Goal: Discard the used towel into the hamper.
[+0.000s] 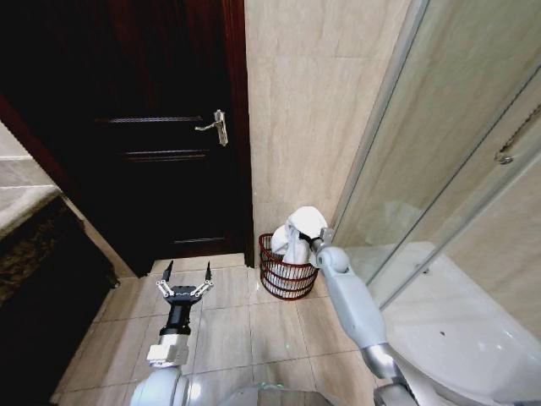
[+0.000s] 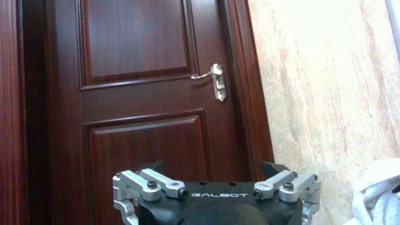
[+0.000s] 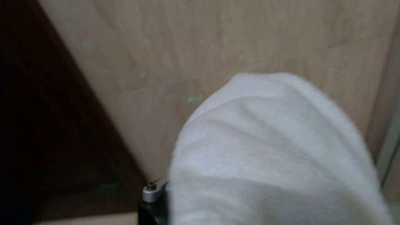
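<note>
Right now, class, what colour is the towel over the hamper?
White; the towel shows best in the head view.

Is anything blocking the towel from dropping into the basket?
Nothing visible does. The white towel hangs from the right hand directly over the open hamper, its lower end already inside the rim. The left hand waits open off to the side.

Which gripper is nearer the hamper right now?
Right. The right gripper is over the hamper, holding the towel. The left gripper hangs open beside it, toward the door.
</note>
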Tool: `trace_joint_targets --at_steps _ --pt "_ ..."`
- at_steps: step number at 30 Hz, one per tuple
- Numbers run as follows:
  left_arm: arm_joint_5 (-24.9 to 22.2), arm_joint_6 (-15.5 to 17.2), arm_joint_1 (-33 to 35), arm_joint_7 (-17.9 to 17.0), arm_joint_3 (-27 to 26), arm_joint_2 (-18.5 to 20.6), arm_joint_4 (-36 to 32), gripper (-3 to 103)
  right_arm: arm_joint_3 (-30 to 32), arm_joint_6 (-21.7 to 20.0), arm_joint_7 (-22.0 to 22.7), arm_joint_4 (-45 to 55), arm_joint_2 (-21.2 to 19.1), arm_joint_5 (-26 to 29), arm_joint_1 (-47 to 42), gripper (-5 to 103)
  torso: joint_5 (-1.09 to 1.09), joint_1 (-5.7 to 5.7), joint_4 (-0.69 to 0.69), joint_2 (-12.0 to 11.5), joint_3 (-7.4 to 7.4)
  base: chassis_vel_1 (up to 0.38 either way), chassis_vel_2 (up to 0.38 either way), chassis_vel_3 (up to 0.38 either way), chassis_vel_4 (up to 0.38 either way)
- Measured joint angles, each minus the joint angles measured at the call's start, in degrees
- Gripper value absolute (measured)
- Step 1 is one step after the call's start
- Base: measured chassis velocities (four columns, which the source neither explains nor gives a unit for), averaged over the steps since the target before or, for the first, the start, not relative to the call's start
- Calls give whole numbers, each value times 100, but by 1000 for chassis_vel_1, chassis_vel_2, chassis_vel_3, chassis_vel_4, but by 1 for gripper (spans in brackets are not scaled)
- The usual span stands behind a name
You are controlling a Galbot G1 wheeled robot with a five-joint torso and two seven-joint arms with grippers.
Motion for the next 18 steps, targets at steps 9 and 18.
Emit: trace_joint_targets --at_steps 9,18 --pt "-125 58 -140 -52 -25 0 10 100 -740 -230 169 166 -901 513 160 4 3 0 -1 0 0 0 0 0 0" --pt "-82 122 -163 -115 -26 1 19 100 -885 -184 5 244 -1236 747 236 30 1 0 0 0 0 0 0 0 0"
